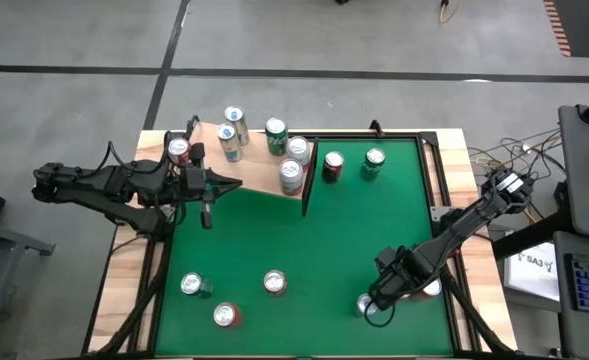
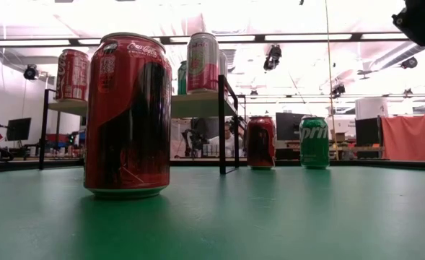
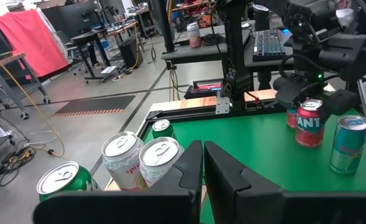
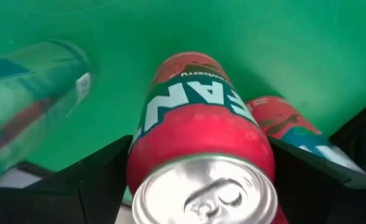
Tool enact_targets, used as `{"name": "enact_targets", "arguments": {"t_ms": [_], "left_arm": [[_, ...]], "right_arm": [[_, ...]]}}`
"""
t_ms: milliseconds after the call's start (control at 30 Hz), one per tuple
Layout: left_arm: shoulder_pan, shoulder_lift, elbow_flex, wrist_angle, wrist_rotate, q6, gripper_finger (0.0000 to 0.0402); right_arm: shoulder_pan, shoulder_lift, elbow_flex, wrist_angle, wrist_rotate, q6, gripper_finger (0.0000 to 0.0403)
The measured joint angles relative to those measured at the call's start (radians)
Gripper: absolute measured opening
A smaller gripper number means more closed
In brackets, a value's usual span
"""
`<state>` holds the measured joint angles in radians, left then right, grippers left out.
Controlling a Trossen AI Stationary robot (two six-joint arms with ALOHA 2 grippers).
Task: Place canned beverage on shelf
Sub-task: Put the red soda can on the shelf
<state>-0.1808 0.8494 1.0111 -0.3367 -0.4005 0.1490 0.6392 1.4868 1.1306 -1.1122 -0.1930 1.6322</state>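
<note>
Gripping end, right: right gripper (image 1: 376,297) low over the table's 5 o'clock corner, fingers (image 4: 96,180) spread wide and straddling an upright red Fanta can (image 4: 201,124); one dark finger on each side of the can, a pale sliver showing between one finger and the can wall; no firm clamp evident.
Can between the fingers: standing on the green table (image 1: 314,250), silver top up, label reading toward the wrist camera.
Neighbours of that can: a teal can (image 3: 349,144) just beside it, a second red can (image 3: 291,117) close on the other side.
Left arm: reaching in from 9 o'clock, left gripper (image 1: 232,183) hanging at the shelf's 6 o'clock edge, fingers (image 3: 186,168) pressed together on nothing.
Shelf: pale wooden shelf (image 1: 259,172) at the table's 11 o'clock corner, raised on dark legs as seen from the low view, dark end panel (image 1: 307,180) closing its 3 o'clock end.
On the shelf: a cluster of cans (image 1: 276,135), mostly silver-topped, green, white and blue among them; a red can (image 1: 179,150) at the 9 o'clock end.
Past the end panel: dark red can (image 1: 332,165) and green Sprite can (image 1: 374,160), side by side on the green surface at 1 o'clock.
Around 7 o'clock: three loose cans (image 1: 274,282) standing well apart from the shelf.
</note>
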Motion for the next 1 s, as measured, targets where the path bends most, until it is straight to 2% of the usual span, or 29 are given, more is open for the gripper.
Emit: {"name": "enact_targets", "arguments": {"t_ms": [467,600,800,1000], "left_arm": [[0.0,0.0,0.0,0.0,0.0,0.018,0.0],[0.0,0.0,0.0,0.0,0.0,0.018,0.0],[0.0,0.0,0.0,-0.003,0.0,0.018,0.0],[0.0,0.0,0.0,-0.002,0.0,0.018,0.0]], "right_arm": [[-0.014,0.001,-0.035,0.03,0.044,0.002,0.03],[-0.022,0.002,0.003,0.004,0.063,-0.009,0.0298],[-0.037,-0.002,0.088,-0.145,0.151,-0.017,0.0297],[-0.045,-0.011,0.142,-0.168,0.19,-0.035,0.0297]]}}
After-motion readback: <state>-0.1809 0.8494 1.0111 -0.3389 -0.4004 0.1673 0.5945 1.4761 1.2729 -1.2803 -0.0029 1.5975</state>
